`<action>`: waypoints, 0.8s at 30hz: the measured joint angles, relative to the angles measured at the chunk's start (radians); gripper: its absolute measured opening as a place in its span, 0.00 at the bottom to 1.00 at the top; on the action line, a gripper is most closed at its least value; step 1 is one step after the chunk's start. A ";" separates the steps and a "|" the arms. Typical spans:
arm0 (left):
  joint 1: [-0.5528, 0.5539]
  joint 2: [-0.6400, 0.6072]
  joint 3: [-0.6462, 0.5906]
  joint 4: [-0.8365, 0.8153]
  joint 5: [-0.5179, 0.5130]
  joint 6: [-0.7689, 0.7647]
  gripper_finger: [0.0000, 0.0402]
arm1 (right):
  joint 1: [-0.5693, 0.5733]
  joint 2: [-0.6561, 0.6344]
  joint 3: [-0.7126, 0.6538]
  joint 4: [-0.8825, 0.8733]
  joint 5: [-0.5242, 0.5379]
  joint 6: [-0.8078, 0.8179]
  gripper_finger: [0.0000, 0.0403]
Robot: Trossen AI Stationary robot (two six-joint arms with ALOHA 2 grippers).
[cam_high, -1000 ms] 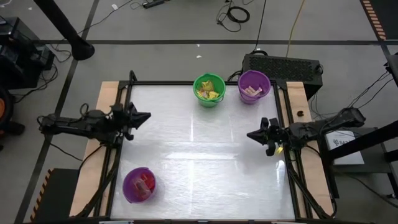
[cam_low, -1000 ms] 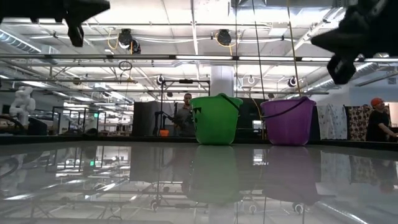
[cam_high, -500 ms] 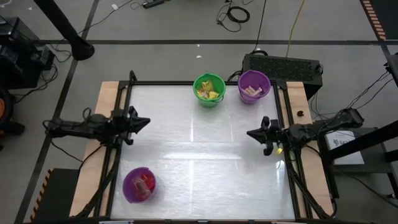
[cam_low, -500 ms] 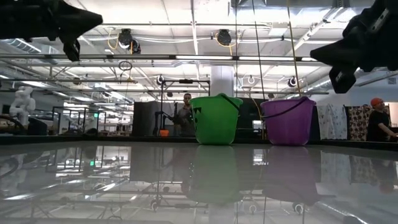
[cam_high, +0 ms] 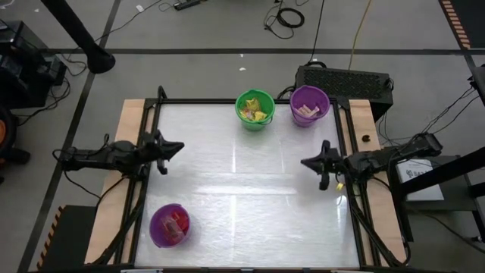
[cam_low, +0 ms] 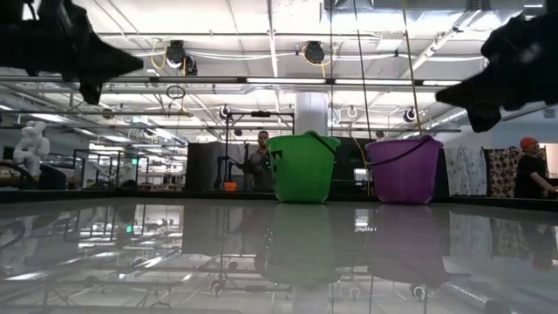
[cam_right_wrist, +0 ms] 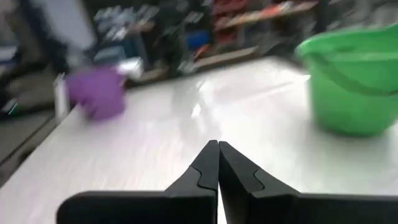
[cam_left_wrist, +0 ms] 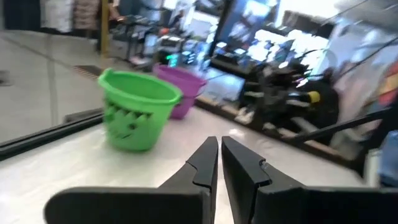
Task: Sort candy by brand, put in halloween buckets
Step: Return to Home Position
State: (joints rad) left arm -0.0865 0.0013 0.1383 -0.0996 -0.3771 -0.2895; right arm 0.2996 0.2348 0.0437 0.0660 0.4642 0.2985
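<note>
A green bucket [cam_high: 255, 110] holding yellow candy packets stands at the table's far edge, with a purple bucket [cam_high: 309, 105] of tan pieces beside it on the right. A second purple bucket [cam_high: 169, 225] with red packets stands at the near left corner. My left gripper [cam_high: 179, 146] hovers shut above the table's left side, and the left wrist view shows its fingers [cam_left_wrist: 217, 163] closed together. My right gripper [cam_high: 304, 162] hovers shut above the right side, empty, as its wrist view [cam_right_wrist: 217, 163] shows. No candy lies loose on the table.
The glossy white table top [cam_high: 242, 189] is framed by a black rail with wooden strips on both sides. A dark box [cam_high: 345, 79] sits beyond the far right corner. People stand in the room behind the table [cam_low: 258, 161].
My left gripper has dropped lower while staying over the left side. My right gripper has turned slightly while staying over the right side. The buckets have stayed where they were.
</note>
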 joint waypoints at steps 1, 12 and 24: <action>0.000 0.000 0.000 -0.019 -0.020 0.000 0.07 | 0.000 0.000 0.000 -0.026 -0.033 0.000 0.00; 0.000 0.003 0.000 -0.211 -0.109 0.041 0.07 | 0.001 0.003 0.000 -0.088 -0.129 -0.024 0.00; 0.000 0.004 0.000 -0.218 -0.108 0.041 0.07 | 0.001 0.003 0.000 -0.088 -0.127 -0.024 0.00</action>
State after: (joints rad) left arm -0.0864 0.0051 0.1383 -0.3172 -0.4854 -0.2489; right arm 0.3004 0.2382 0.0437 -0.0216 0.3374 0.2749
